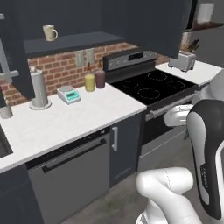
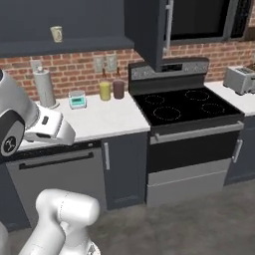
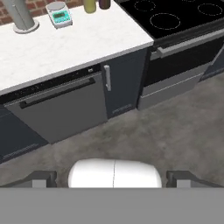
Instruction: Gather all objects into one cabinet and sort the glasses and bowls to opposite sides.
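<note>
A cream mug [image 1: 50,33] [image 2: 57,34], one of the glasses, stands alone on the lower shelf of the open dark wall cabinet [image 1: 74,42] [image 2: 74,47]. The cabinet's doors are swung out, and one of them [image 2: 148,30] carries a long grey bar handle. A small greyish object [image 1: 5,112] sits on the counter at the far left, cut by the frame edge. The bowls are out of view. My gripper [image 3: 113,178] is open, with its fingertips [image 3: 42,177] far apart and nothing between them. It hangs low in front of the dishwasher, far below the cabinet.
On the white counter [image 1: 87,113] stand a paper towel holder [image 1: 39,89], a teal scale [image 1: 68,94], and a yellow canister [image 1: 89,82] beside a maroon canister [image 1: 100,79]. A black stove [image 2: 184,107] and a toaster [image 2: 239,78] are to the right. The dishwasher [image 3: 61,109] is below.
</note>
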